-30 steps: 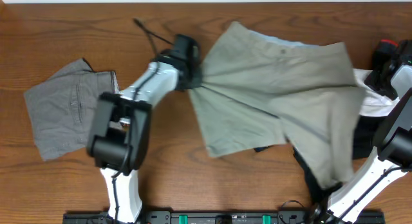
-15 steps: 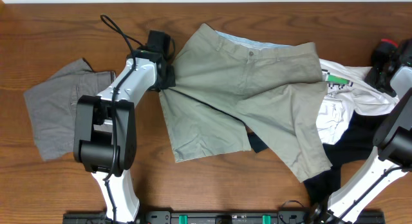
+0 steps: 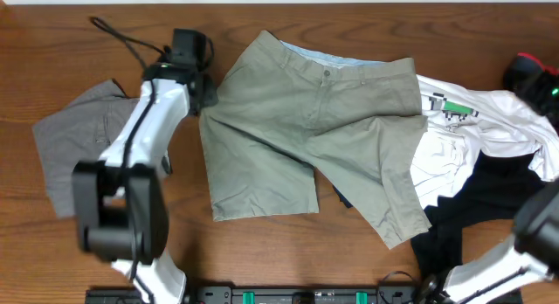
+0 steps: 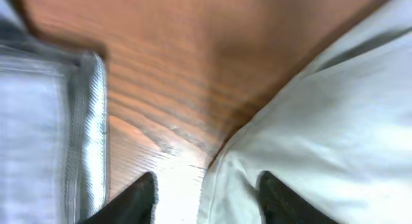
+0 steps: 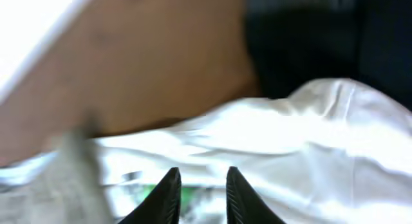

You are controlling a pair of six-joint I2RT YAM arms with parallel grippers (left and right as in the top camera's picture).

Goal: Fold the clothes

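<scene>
The left gripper (image 4: 206, 180) is released, its fingers spread astride the edge of the khaki shorts (image 3: 297, 120), which are laid out mid-way along the table (image 3: 253, 252). The grey shorts (image 3: 79, 147) are seen far left. The right gripper (image 5: 201, 177), narrowly parted and empty, is poised over a white shirt (image 5: 309, 134).

Overhead: straight down, whole worktop (image 3: 262, 252). Left wrist: close, facing down at khaki shorts (image 4: 335, 121) edge, also seen overhead. Right wrist: close, blurred, over white shirt (image 5: 290, 134).
</scene>
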